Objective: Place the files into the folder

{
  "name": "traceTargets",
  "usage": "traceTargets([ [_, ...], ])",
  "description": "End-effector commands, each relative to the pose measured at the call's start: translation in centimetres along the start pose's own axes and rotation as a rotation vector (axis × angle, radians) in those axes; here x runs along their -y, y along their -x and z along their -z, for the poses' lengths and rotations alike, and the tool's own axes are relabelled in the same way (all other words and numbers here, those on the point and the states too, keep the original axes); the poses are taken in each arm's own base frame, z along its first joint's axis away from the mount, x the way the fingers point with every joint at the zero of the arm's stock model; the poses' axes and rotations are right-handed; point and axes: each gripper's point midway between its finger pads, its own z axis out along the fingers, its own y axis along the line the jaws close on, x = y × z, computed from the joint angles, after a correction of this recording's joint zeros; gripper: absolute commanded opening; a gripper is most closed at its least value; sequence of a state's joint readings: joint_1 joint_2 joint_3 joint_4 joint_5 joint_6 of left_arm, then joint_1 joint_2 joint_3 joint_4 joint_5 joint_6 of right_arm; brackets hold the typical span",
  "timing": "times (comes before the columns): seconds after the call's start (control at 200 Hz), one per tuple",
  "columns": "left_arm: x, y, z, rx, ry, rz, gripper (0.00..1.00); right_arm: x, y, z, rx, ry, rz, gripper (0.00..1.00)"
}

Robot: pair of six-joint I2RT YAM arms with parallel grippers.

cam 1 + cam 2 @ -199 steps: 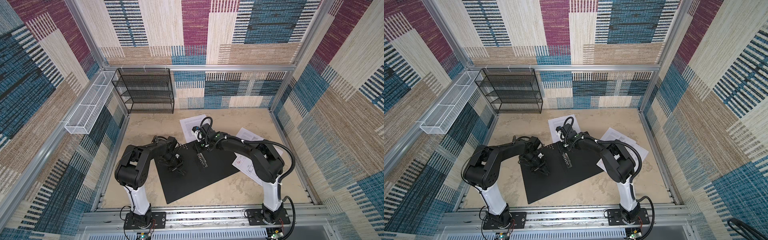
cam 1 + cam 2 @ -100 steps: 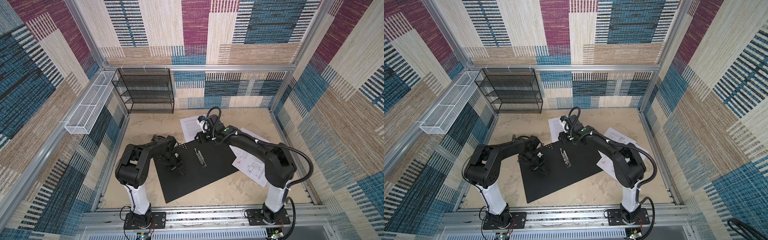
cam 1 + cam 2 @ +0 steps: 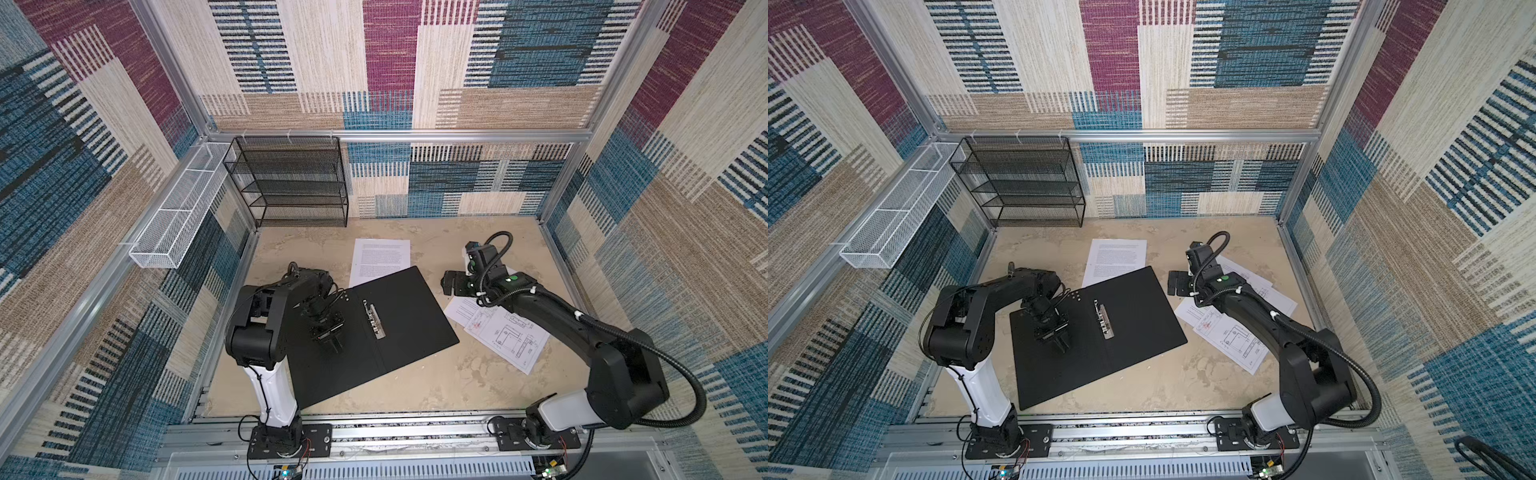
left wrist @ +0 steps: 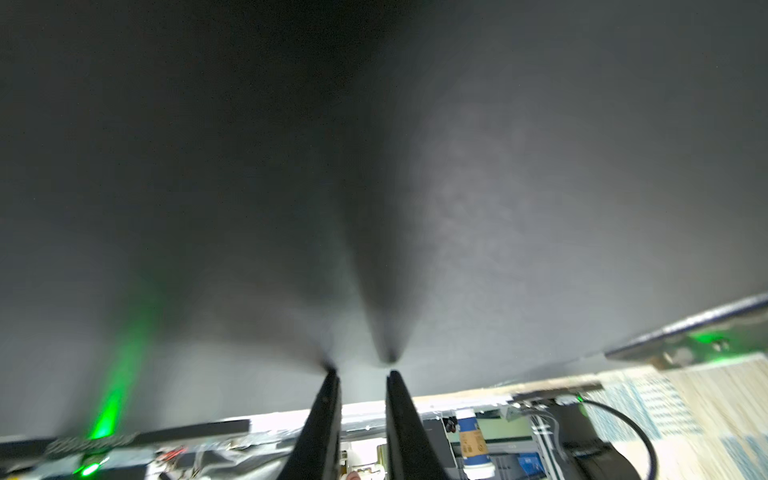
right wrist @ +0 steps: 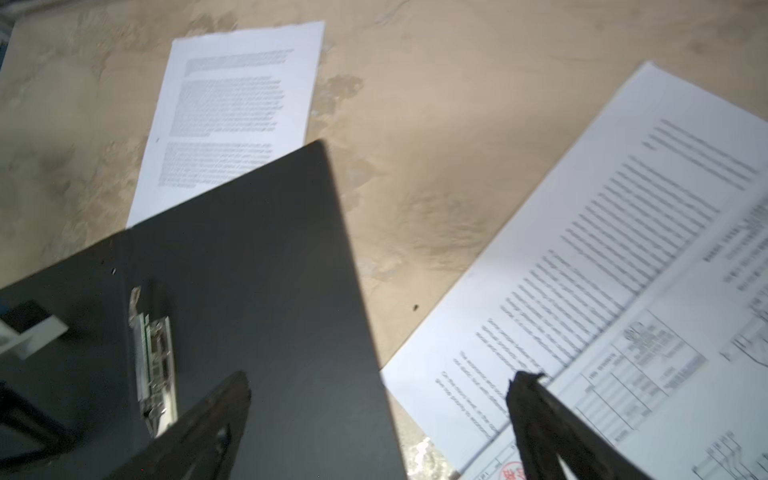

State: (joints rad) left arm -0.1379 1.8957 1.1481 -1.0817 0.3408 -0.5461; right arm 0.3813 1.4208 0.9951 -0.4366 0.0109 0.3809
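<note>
Right of the open folder (image 3: 374, 328), right end effector (image 3: 451, 283) spread wide, empty, well above the gap between folder and drawing sheets, long axis diagonal; left end effector (image 3: 332, 343) narrow, pressing folder.

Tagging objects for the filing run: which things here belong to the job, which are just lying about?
Job:
- folder, open flat, black inside up, metal clip at the spine
- text sheet, partly under the folder's far corner
- drawing sheets, right of the folder
- left pincer, on the folder's left half
- right pincer, open, empty

Lying about:
- black mesh rack
- white wire basket
</note>
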Motion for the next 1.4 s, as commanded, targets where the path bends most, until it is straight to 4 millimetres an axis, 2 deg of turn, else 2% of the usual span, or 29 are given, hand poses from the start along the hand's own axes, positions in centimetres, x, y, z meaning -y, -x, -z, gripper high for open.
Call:
traceTargets([
  [0.0, -1.7, 3.1, 1.4, 0.142, 0.097, -0.062, 0.18, 1.5, 0.6, 0.8, 0.046, -0.006, -0.084, 1.0],
  [0.09, 1.2, 3.2, 4.4, 0.215, -0.002, -0.137, 0.21, 2.7, 0.7, 1.4, 0.056, -0.011, -0.117, 1.0],
  [0.24, 7.2, 1.1, 11.5, 0.407, -0.109, -0.314, 0.5, 5.7, 1.6, 2.8, 0.113, -0.063, -0.209, 1.0],
  [0.311, 9.8, -0.8, 13.5, 0.457, -0.156, -0.395, 0.62, 8.1, 1.5, 2.9, 0.127, -0.105, -0.266, 1.0],
  [0.356, 11.3, -1.9, 13.8, 0.462, -0.179, -0.436, 0.68, 9.5, 0.9, 2.5, 0.116, -0.125, -0.303, 1.0],
  [0.471, 16.0, -5.1, 13.1, 0.442, -0.241, -0.577, 0.78, 11.4, -1.0, 1.6, 0.089, -0.165, -0.381, 1.0],
  [0.601, 21.0, -8.4, 11.0, 0.397, -0.266, -0.729, 0.81, 13.4, -2.2, 1.6, 0.108, -0.214, -0.46, 1.0],
  [0.731, 24.9, -11.0, 8.1, 0.331, -0.267, -0.83, 0.83, 16.1, -3.9, 1.2, 0.096, -0.288, -0.543, 1.0],
  [0.796, 26.2, -11.9, 6.7, 0.306, -0.259, -0.862, 0.84, 16.5, -4.3, 0.6, 0.093, -0.281, -0.559, 1.0],
  [0.912, 27.8, -13.1, 5.0, 0.263, -0.268, -0.895, 0.86, 16.6, -4.7, -0.8, 0.059, -0.267, -0.566, 1.0],
  [1.077, 29.1, -13.7, 4.1, 0.244, -0.279, -0.918, 0.92, 15.2, -4.9, -1.9, 0.044, -0.172, -0.525, 1.0],
  [1.322, 29.8, -13.5, 3.3, 0.217, -0.283, -0.91, 0.93, 12.6, -7.7, -4.4, -0.086, -0.033, -0.477, 1.0],
  [1.397, 29.8, -13.3, 3.2, 0.218, -0.281, -0.906, 0.93, 11.2, -8.5, -4.9, -0.118, 0.009, -0.445, 1.0],
])
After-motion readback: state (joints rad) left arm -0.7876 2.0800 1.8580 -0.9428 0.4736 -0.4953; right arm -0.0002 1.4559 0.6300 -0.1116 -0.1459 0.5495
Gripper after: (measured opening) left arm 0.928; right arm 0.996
